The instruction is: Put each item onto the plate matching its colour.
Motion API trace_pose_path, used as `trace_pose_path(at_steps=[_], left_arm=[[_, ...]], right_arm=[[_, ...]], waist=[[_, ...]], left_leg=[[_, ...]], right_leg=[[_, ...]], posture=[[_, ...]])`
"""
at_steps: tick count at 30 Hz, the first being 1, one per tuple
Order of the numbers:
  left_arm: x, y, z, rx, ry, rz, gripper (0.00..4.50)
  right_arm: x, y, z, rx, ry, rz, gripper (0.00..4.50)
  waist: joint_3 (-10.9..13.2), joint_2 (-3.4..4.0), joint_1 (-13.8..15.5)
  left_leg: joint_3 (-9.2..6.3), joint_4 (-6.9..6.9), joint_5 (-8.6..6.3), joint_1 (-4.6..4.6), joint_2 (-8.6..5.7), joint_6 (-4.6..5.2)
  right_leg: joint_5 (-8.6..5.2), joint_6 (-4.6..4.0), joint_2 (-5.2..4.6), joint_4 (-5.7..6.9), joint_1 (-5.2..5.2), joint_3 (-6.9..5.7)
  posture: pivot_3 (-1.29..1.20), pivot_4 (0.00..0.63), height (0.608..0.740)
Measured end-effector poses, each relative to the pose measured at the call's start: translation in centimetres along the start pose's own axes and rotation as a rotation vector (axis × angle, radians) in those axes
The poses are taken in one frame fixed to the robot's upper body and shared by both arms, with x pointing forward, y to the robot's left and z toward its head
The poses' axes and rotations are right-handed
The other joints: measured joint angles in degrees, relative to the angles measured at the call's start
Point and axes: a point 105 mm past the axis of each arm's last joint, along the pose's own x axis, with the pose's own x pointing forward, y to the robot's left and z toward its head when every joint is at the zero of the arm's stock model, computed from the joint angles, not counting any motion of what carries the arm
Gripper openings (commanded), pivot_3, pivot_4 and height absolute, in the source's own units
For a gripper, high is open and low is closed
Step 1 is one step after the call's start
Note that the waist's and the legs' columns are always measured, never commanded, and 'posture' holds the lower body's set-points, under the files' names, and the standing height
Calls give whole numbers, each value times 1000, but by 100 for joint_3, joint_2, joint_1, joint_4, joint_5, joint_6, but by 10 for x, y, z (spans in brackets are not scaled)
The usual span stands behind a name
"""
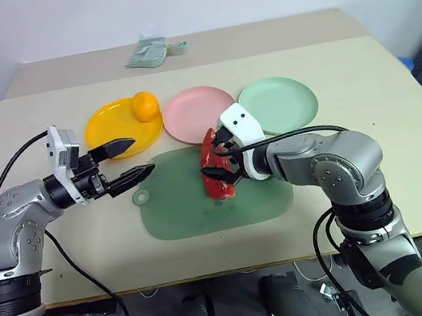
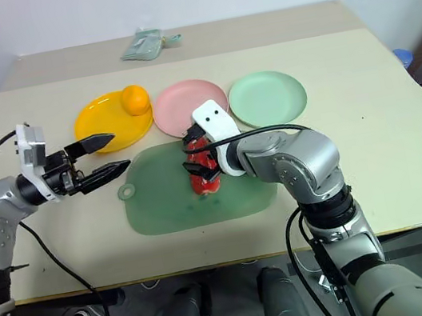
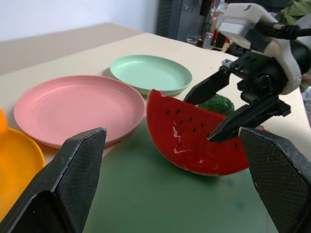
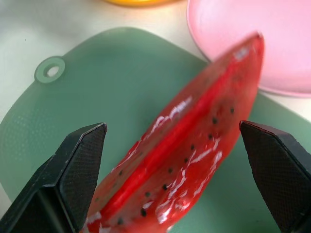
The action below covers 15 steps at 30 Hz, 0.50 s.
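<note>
Fingers of my right gripper (image 1: 223,159) stand wide open around the watermelon wedge (image 1: 215,169) on the green mat (image 1: 179,212), gripping nothing yet; left gripper (image 1: 132,160) is open and empty. I judge the wedge is being repositioned: close, lay it flat on the mat, open. The orange (image 1: 144,104) sits on the yellow plate (image 1: 105,127).

We see a glossy red watermelon wedge (image 3: 194,141) flecked with small black seeds, lying on a dark-green mat (image 1: 195,209). Toward the table's far edge sit a yellow plate (image 1: 108,126) carrying an orange (image 1: 145,105), a pink plate (image 1: 195,112) and a mint-green plate (image 1: 283,101). A bumpy dark-green ball (image 3: 217,104) shows behind the wedge.
</note>
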Motion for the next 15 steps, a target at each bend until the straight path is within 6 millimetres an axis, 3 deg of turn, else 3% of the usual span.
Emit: trace_pose_path(at_steps=[6,15], left_arm=[[-7,-11,4,-53,-14,-77,4476],[-6,-14,6,-37,-6,-90,4476]], right_arm=[[-9,-25,-6,-14,24,-14,4500],[-6,-15,-7,-41,11,54,4500]], waist=[[0,0,6],[0,0,-54]], left_leg=[[0,-2,0,-1,1,0],[0,-5,0,-2,2,1]], right_leg=[[0,0,0,-6,0,0],[0,0,2,-7,0,-1]], posture=[[0,150,740],[0,150,740]])
